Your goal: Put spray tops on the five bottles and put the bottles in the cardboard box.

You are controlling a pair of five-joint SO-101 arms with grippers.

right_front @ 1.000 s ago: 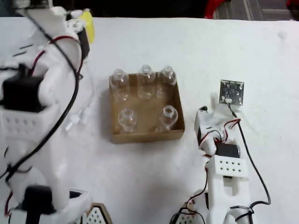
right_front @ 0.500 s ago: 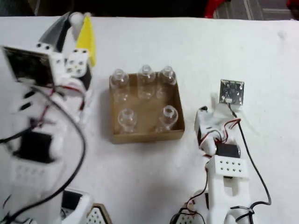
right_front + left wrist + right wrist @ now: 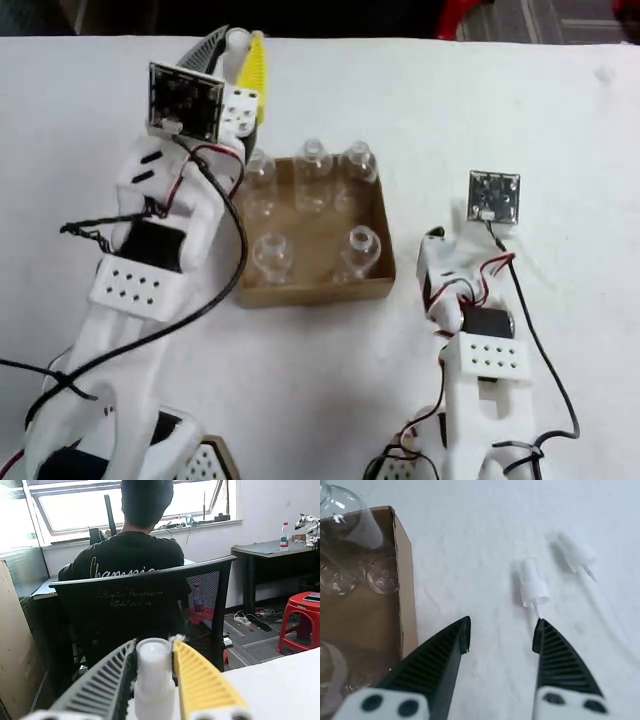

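**Change.** Over the last second the left arm has swung in from the left side of the surface, lifted, and stretched forward. The left pincer (image 3: 240, 40) is clenched on one top (image 3: 152, 675), held between the grey finger and the yellow finger. The right arm has not moved.

**Meaning for the task.** A top is in hand and in transit. The box (image 3: 315, 290) lies just behind this pincer, toward the arm's base and the right arm's side. The five bottles (image 3: 313, 160) stand in the box, all without tops. Judged from this, boxing is done and capping has not begun. The nearest bottle neck is below and behind the pincer, so the next move likely calls for a pull-back and a downward tilt.

**Pose.** The left arm is extended well forward. Its wrist is close to level, so the pincer points out past the surface's far edge and not down at the bottles. The right pincer (image 3: 502, 630) hangs low over the surface beside the box, released. Two loose tops (image 3: 531, 585) lie just ahead of its fingertips.
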